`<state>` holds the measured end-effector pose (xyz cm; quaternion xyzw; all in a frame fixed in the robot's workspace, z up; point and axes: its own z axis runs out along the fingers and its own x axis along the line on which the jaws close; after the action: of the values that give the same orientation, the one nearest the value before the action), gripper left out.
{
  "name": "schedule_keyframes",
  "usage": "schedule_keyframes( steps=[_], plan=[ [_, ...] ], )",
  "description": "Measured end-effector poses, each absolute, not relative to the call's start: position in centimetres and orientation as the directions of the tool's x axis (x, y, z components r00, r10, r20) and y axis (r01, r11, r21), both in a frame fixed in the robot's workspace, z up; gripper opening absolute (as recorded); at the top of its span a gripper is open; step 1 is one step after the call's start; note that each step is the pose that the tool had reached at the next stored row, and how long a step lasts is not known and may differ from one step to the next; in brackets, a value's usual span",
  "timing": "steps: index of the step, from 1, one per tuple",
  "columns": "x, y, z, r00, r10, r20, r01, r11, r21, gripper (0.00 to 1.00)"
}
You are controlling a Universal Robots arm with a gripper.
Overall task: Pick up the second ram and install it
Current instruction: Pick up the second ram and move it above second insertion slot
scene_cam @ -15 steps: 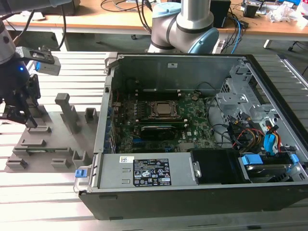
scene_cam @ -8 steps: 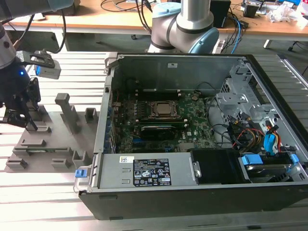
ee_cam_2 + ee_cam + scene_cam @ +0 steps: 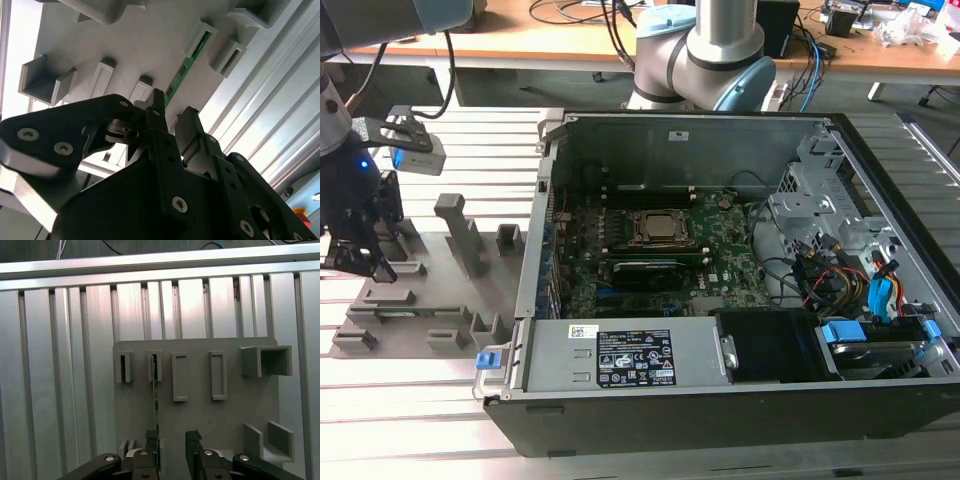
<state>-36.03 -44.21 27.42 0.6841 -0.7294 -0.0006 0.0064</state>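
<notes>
Green and standing on edge in a slot of the grey holder tray [image 3: 225, 415], the second ram [image 3: 155, 400] runs lengthwise straight away from the open end effector [image 3: 172, 440], its near end beside one finger [image 3: 149, 439], not centred in the gap.

Over at the exterior view's left, the arm [image 3: 335, 120] hangs straight down with the gripper [image 3: 362, 262] low and pointing downward. In both wrist views its two black fingers [image 3: 194, 440] [image 3: 159, 125] stand apart, parallel, with a clear gap between them.
</notes>
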Motion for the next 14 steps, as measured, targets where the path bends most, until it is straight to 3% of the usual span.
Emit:
schedule_keyframes(
  steps=[14],
  plan=[
    [-36.0,-44.2,26.2,-0.061,-0.998,0.008,-0.998,0.061,0.010,0.36]
  ],
)
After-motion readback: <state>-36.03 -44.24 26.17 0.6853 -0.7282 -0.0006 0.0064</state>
